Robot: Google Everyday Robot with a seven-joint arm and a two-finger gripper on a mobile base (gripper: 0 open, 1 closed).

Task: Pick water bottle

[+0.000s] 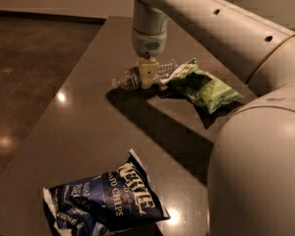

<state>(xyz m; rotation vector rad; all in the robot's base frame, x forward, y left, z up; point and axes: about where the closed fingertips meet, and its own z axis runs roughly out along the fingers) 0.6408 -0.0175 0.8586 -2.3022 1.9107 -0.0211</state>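
Note:
The water bottle [129, 77] is a small clear ribbed plastic bottle lying on its side on the dark table [88, 127], cap end to the left. My gripper [148, 80] hangs straight down from the arm and sits over the bottle's middle, with its tan fingers [148, 73] low around the bottle's body. The part of the bottle behind the fingers is hidden.
A green chip bag [204, 86] lies right beside the bottle on its right, touching or nearly touching it. A dark blue Kettle chip bag [105, 200] lies at the table's near edge. The arm's large body [255, 171] fills the right foreground.

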